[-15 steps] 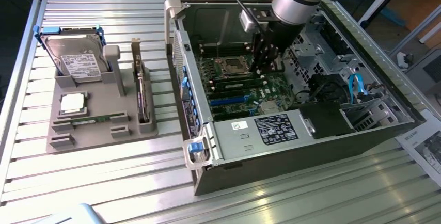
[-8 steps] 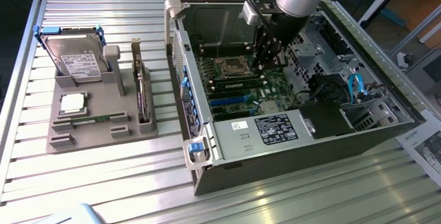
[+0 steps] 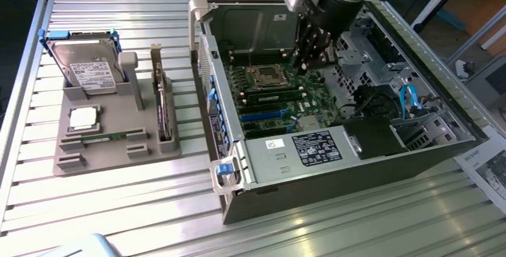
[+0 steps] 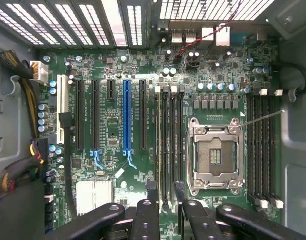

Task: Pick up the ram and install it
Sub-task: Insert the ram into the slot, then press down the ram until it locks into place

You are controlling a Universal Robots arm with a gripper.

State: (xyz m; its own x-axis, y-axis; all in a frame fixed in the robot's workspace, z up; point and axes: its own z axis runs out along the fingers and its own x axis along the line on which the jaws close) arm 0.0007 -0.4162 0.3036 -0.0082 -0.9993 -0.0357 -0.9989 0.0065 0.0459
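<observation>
On the tabletop (image 3: 118, 209), well to the exterior view's left of the open computer case (image 3: 316, 180), we find the ram (image 3: 106, 137) lying low in a grey holder (image 3: 111, 153). Its long axis runs across that view, with the right end slightly higher. A silver processor (image 3: 83, 118) sits just behind it, and an upright card (image 3: 162, 112) stands off its right end. Our gripper (image 3: 313, 61) hangs inside the case over the motherboard (image 4: 118, 140), just beside a metal cage (image 3: 359, 44). We see the jaws spread, with memory slots (image 4: 165, 140) showing between the 2 fingers (image 4: 149, 210).
</observation>
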